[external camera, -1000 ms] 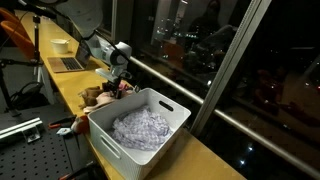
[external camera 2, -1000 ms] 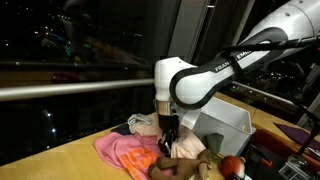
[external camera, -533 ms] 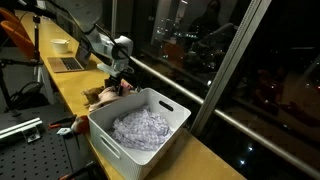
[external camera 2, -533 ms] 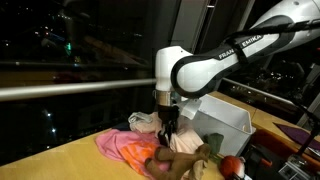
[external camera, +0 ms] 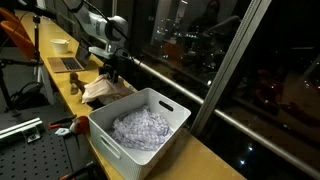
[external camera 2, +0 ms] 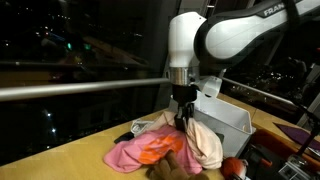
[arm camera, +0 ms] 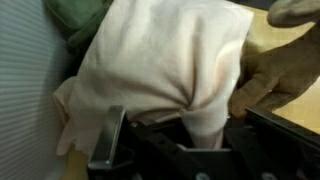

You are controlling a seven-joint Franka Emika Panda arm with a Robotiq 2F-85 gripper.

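My gripper (arm camera: 195, 135) is clenched on a cream cloth (arm camera: 160, 60), with a bunch of it pinched between my jaws. In the wrist view the rest of the cloth spreads out from there and fills most of the picture. Just past it, a green cloth (arm camera: 75, 15) peeks out at one edge and a brown soft toy (arm camera: 275, 70) lies at the other.

In an exterior view the cream cloth (external camera 2: 205, 145) hangs from my gripper (external camera 2: 184, 118) above the table (external camera 2: 50, 160). Its lower end drapes onto a pink and orange cloth (external camera 2: 145, 152) heaped on the wood. The brown soft toy (external camera 2: 175, 168) lies beside that heap, and a red ball (external camera 2: 233, 167) sits near it.

A white bin (external camera 2: 235, 125) stands just beside the pile. Inside the bin (external camera: 110, 140) lies a crumpled pale cloth (external camera: 140, 128).

Farther along the table (external camera: 65, 92), well apart from me, are a laptop (external camera: 68, 63) and a bowl (external camera: 60, 45). The dark window (external camera: 200, 40) runs behind everything.
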